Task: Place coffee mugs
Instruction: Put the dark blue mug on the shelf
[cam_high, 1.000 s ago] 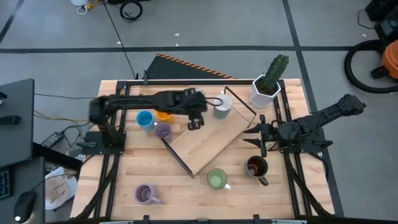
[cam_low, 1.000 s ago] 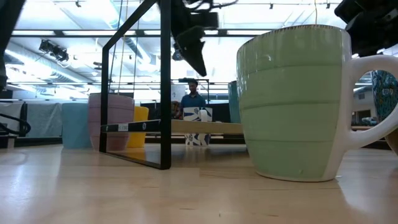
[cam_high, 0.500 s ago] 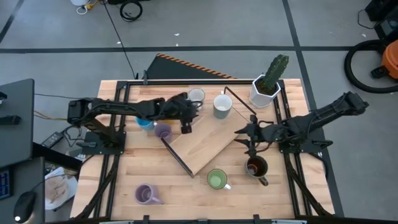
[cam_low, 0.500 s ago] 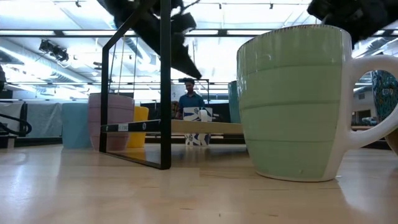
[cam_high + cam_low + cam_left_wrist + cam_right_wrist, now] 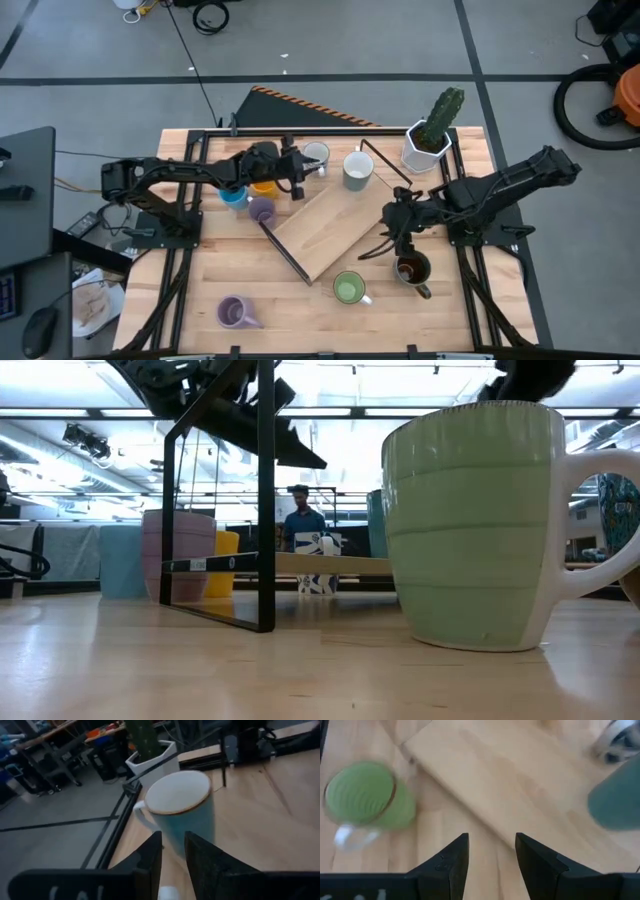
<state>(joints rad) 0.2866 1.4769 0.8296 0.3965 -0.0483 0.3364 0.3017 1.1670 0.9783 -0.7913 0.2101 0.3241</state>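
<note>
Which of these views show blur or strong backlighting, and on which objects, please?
Right wrist view: the round green ribbed mug and a grey-blue mug at the edge are smeared. Low view: bright ceiling lights behind leave the dark arm a silhouette. Left wrist view: the pale blue gold-rimmed mug is soft and dimly lit. High view: evenly lit.

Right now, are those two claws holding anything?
Left gripper: open, narrow gap, holding nothing.
Right gripper: open, holding nothing.

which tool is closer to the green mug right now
Right. The right tool hovers just up and to the right of the green mug, over the board's edge. The left tool is far off, across the board by the back mugs.
</note>
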